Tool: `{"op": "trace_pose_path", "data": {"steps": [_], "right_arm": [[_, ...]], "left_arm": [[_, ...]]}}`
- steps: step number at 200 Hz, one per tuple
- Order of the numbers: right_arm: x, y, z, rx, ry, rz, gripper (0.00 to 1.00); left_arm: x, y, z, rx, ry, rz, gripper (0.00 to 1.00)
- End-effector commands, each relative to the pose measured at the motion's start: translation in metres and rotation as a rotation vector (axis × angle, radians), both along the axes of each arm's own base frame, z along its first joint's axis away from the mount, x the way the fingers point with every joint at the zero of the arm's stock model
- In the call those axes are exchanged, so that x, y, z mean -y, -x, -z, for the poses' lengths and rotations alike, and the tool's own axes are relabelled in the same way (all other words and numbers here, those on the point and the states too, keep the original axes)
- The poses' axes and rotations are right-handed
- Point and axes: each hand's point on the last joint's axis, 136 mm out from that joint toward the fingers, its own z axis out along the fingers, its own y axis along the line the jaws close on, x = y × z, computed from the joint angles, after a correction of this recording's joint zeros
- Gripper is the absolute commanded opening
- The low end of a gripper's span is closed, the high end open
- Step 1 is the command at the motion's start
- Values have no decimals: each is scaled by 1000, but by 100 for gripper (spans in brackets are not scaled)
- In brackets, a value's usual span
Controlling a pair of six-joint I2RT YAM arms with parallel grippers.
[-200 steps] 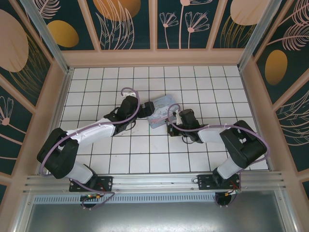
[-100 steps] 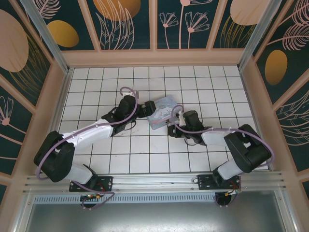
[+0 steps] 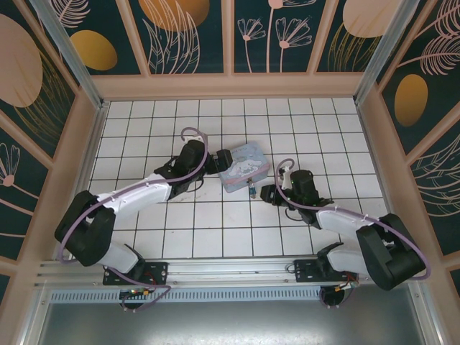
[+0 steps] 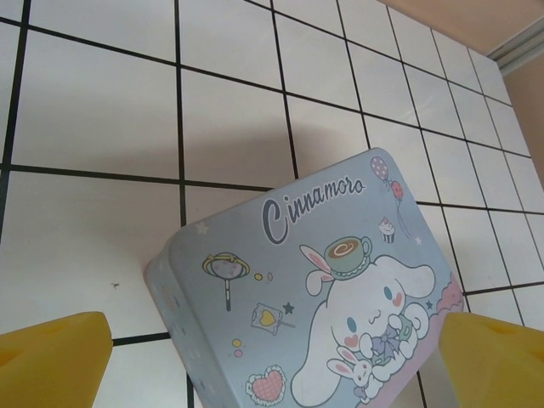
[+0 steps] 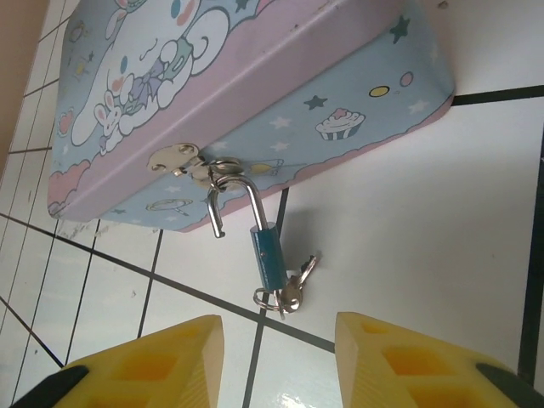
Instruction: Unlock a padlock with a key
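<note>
You are standing, as I judge it, at the very end of the unlocking step. The padlock point(image 5: 266, 255) is showing one leg of its shackle free of the blue body, so it is looking already opened. The key point(image 5: 293, 291) is sitting in its bottom end, with a small ring beside it. The shackle is hooking through the loop of the hasp point(image 5: 174, 159) on the pastel tin point(image 5: 255, 76).

Your right claw point(image 5: 276, 344) is standing partly open and is holding nothing. The padlock is lying just ahead of this claw, in line with the gap between its fingers, near them but apart. The key end is pointing toward the claw and resting on the bench point(image 5: 382, 221). The tin is lying farther ahead, beyond the padlock.

Your left claw point(image 4: 272, 361) is standing wide open and gripping nothing. The tin is lying between its two fingers and just ahead; I cannot tell if they are touching it.

The next move, if you are wanting one, is probably calling for slipping the shackle out of the hasp loop while the left claw is steadying the tin.
</note>
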Motion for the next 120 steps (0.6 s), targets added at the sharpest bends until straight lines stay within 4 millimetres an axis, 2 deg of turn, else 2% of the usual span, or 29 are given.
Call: {"op": "trace_pose_path", "data": {"steps": [1, 76, 80, 85, 120], "right_arm": [[-4, -8, -9, 35, -50, 10, 37], [-15, -15, 0, 14, -96, 5, 36], [-15, -15, 1, 11, -95, 5, 36], [-16, -15, 2, 10, -96, 1, 36], [-22, -12, 9, -9, -91, -23, 36]], "left_arm": [[-1, -7, 9, -20, -54, 2, 99], [-3, -9, 35, -64, -135, 3, 99], [-3, -9, 35, -65, -135, 6, 99], [2, -15, 24, -45, -117, 2, 99], [4, -17, 25, -48, -114, 4, 99]]}}
